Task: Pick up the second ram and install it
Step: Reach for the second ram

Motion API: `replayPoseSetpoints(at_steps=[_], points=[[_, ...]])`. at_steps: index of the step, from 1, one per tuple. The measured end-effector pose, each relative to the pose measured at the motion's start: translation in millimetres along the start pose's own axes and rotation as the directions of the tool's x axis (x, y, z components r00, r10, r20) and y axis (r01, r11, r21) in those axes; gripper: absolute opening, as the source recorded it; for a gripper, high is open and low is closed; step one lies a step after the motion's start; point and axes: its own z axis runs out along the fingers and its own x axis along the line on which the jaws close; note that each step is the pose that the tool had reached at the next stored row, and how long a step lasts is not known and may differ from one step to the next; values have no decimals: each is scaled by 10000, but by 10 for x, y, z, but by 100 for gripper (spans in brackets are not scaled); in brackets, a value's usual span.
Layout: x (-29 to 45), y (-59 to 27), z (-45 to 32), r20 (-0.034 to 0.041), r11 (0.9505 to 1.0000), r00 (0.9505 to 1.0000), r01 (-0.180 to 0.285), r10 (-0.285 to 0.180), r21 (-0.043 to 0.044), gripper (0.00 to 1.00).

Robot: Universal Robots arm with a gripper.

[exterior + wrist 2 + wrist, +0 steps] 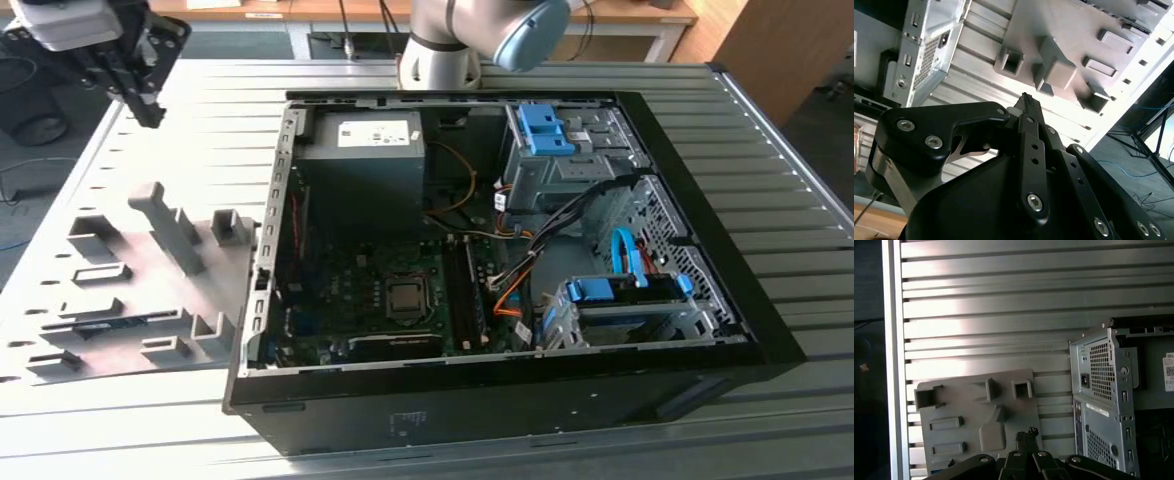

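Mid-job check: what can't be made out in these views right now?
1. Second ram: exterior view, just a thin dark strip on the grey holder tray; chips and label too small.
2. Memory slots in the computer case: exterior view, too small to tell which are filled.
3. Tray's end by the gripper: first wrist view, hidden behind the gripper's links.

No print but "DELL" can be read: the white label [378, 133] on the power supply [354, 180] and the pale sticker [1097, 410] on the computer case's rear panel [1102, 365] carry marks too fine to make out
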Motion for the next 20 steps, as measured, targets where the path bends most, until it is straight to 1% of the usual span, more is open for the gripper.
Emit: replayPoseSetpoints(at_steps=[5, 17, 20], points=[[209, -17, 5, 0, 10000, 10000, -1, 1, 0, 11], [754, -62, 20, 0, 10000, 10000, 0, 0, 0, 11], [867, -71, 23, 0, 10000, 10000, -1, 1, 0, 11]])
